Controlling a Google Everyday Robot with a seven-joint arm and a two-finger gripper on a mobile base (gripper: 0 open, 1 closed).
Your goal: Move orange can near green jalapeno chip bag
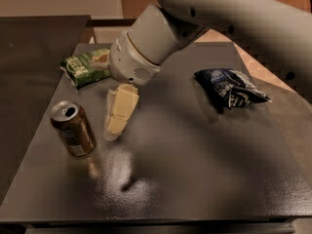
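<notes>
My gripper (pixel 118 113) low over table (pixel 204 174), just beside orange can (pixel 73 128), not touching. Gripper open. Can upright, ungrasped, apart from green jalapeno chip bag (pixel 87 66). Grasp, carry, placement outstanding.

Can (pixel 73 128) upright nr gripper (pixel 114 128), bag (pixel 87 67) behind

Gripper (pixel 112 129) by can (pixel 73 128); bag (pixel 84 68) seemingly part-hidden

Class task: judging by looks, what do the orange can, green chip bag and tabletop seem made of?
Orange can: likely metal, its silver top shining. Green chip bag: seemingly thin plastic film, crinkled and glossy. Tabletop: dark, hard, semi-gloss, reflecting light; material unclear. The gripper hangs beside the can.
</notes>
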